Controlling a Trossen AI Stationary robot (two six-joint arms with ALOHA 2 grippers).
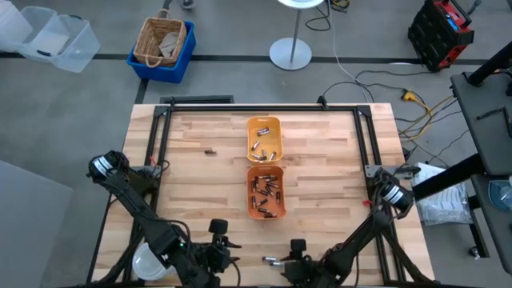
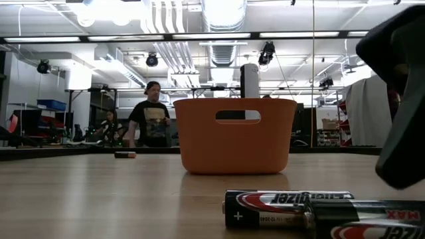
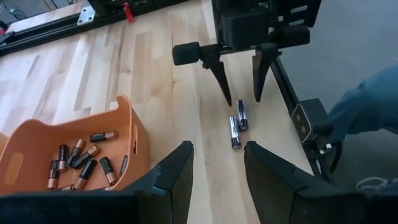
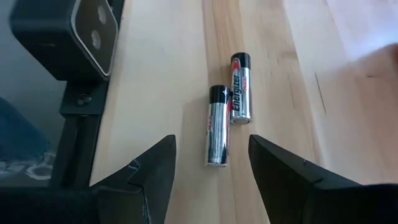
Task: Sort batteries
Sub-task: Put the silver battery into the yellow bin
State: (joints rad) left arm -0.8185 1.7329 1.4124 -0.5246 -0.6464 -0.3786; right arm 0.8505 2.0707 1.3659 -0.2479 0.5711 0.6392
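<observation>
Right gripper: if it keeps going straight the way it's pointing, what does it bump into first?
Probably the two batteries lying side by side on the table, just ahead of the open right gripper.

"Energizer" printed lengthwise on the silver battery (image 4: 240,86) lying on the table's near edge, also legible right way up in the low view (image 2: 290,208). "MAX" on the neighbouring battery (image 2: 378,222). Plus sign near one end cap.
</observation>
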